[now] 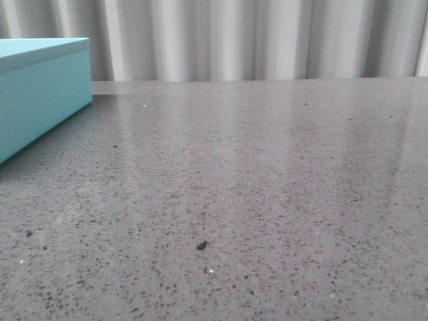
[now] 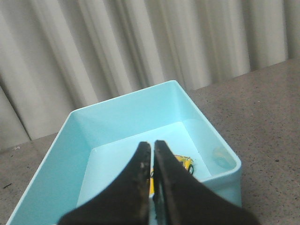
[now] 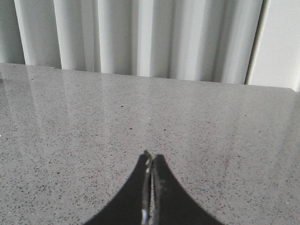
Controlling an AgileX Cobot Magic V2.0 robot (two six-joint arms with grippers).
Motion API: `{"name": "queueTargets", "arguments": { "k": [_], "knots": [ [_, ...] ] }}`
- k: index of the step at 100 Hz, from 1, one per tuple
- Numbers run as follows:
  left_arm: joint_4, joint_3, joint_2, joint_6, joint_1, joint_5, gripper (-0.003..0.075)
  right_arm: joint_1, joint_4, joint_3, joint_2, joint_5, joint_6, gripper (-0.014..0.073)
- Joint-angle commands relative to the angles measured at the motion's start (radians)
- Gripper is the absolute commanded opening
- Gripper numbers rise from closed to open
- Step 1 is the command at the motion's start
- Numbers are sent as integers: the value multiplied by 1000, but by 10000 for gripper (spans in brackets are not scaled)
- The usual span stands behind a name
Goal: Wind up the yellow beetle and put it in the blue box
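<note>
— Car's where?
— Yellow beetle (image 2: 183, 163) lies inside the open blue box (image 2: 207, 121), half hidden by the left gripper (image 2: 153, 154), jaws closed on nothing above it; looks stored.
— Right gripper (image 3: 151, 164)?
— Closed, empty, over bare speckled grey surface (image 1: 267, 187). Pale curtain (image 1: 234, 37) behind.

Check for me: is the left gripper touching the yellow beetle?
No. In the left wrist view the closed left gripper overlaps the yellow beetle lying in the blue box, but is well above it.
</note>
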Motion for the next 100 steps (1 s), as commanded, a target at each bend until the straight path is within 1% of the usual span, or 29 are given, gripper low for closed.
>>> {"name": "queueTargets", "arguments": {
  "k": [1,73,81,88,93,98,100],
  "knots": [
    [-21,-26,11,-13,1,-72,-21,0,-14,-27,8,-83,-4,-61],
    [-21,-11,11,-13,1,-82,-21,0,-14,-27,8,-83,-4,-61],
    [-19,22,-2,-13,1,-169,-21,0,-14,-27,8,-83,-4,-61],
    [46,61,-44,-37,1,-255,-21,0,-14,-27,8,-83,-4,-61],
    [121,95,-73,-132,1,-327,-21,0,-14,-27,8,-83,-4,-61],
    [171,134,-96,-269,1,-393,-21,0,-14,-27,8,-83,-4,-61],
    [187,151,-104,-304,1,-419,-21,0,-14,-27,8,-83,-4,-61]
  ]
}}
